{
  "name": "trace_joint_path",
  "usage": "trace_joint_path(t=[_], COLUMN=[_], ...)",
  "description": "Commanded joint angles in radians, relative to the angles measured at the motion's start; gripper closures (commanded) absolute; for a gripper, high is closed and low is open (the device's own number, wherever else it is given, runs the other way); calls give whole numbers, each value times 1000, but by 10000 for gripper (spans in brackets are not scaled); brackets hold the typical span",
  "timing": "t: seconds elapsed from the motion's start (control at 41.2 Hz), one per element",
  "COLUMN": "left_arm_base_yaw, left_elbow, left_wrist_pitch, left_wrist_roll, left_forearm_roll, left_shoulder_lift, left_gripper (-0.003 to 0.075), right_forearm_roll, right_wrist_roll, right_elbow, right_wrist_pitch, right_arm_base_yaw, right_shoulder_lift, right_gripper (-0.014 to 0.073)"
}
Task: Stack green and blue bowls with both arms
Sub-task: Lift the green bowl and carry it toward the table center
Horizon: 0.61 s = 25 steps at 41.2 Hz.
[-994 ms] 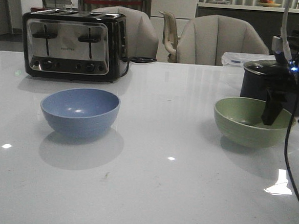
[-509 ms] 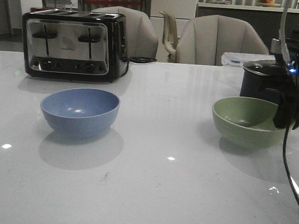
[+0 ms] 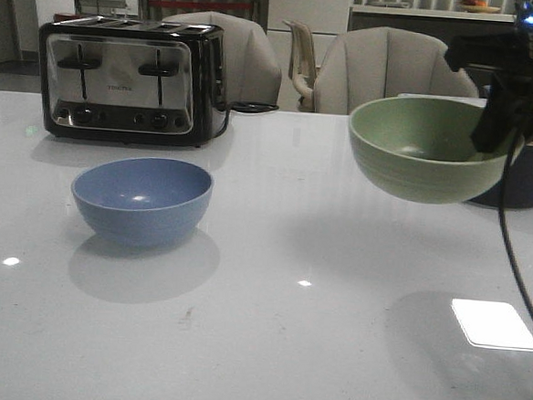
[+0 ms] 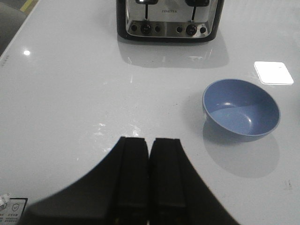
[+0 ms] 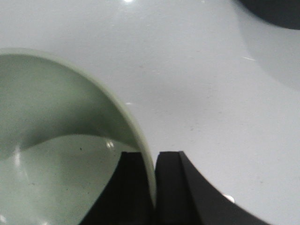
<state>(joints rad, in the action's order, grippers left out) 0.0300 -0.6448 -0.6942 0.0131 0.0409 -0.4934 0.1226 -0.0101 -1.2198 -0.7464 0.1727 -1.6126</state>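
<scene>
Front view shows a wide bare stretch of white bench [image 3: 265,346] nearest the camera, open from side to side, with a bright square glare patch toward the right. Farther in on the left, the blue bowl [image 3: 141,200] sits upright on the bench with free surface all around it. To the right, well apart from it, the green bowl [image 3: 427,147] hangs above the bench, its shadow on the surface below; the right gripper [image 3: 493,124] is clamped on its right rim, one finger inside the wall and one outside. In the right wrist view the fingers [image 5: 171,187] pinch that thin rim [image 5: 140,140] between them, and most of the bowl is cut off by the frame edge. Behind the lifted bowl a dark pot [image 3: 525,172] stands on the bench, largely hidden by bowl and arm. The right arm runs out of frame at the right, a black cable [image 3: 518,272] trailing down from it.

The left gripper [image 4: 149,178] appears only in its wrist view, fingers pressed together with nothing between, above bare bench, the blue bowl [image 4: 241,108] well apart from it. At the back left stands a toaster [image 3: 129,79], with chairs [image 3: 385,71] beyond the far edge.
</scene>
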Motion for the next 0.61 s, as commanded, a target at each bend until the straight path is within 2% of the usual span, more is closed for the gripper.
trace_joint_path(t=[0.0,0.242,0.582], left_arm_base_yaw=[-2,-2,-2], left_elbow=[-30,-30,-30], left_wrist_pitch=[74,74,72], left_wrist_roll=[12,12,12], left_forearm_roll=[11,11,11], left_shoulder_lift=[-13,-13,-13], left_gripper=[619,619,619], right_forearm_roll=[25,76,131], right_wrist_roll=[10,10,10], right_elbow=[-23,41,45], right_wrist_pitch=[11,111,150], right_arm_base_yaw=[63,219,265], right_shoulder_lift=[51,13,-129], right_gripper=[477,477,468])
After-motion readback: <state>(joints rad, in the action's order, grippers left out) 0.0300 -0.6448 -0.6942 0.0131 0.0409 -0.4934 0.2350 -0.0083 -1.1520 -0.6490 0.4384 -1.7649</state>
